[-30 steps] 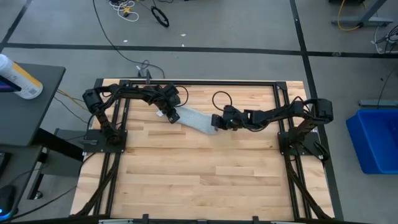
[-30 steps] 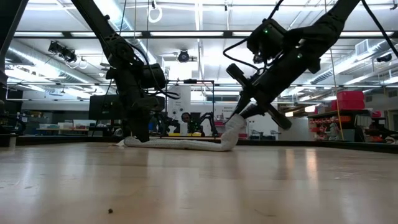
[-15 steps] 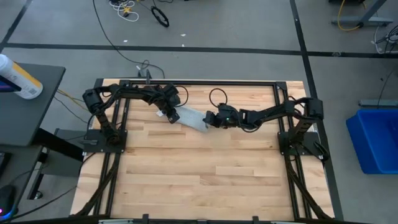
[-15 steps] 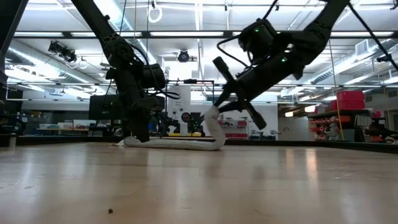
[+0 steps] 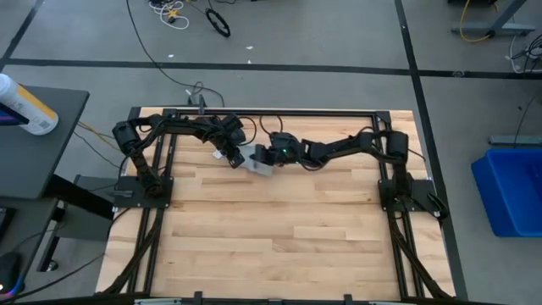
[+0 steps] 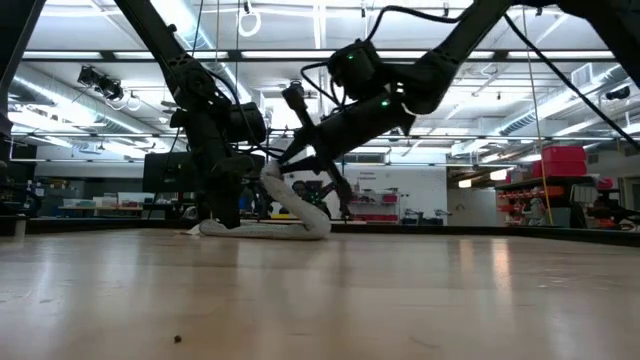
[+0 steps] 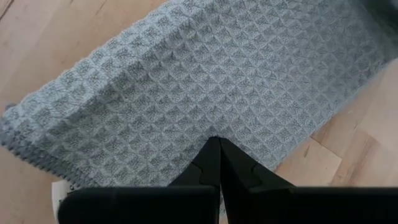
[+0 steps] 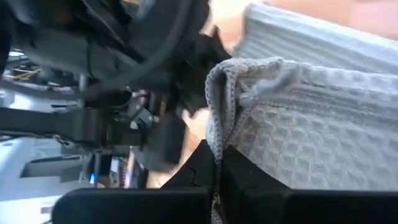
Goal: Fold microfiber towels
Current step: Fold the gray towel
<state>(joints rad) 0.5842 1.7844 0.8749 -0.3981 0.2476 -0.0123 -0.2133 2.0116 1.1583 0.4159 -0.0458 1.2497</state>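
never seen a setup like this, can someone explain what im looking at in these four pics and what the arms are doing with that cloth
Two dark robot arms work over a wooden table. One camera looks straight down, one sits at table height, and one rides on each wrist. The only thing on the table is a grey-blue microfiber towel. The left gripper is shut on one end, pressing it against the wood. The right gripper is shut on the other end, held up above the table near the left gripper, so the towel curls back over itself in a loop.
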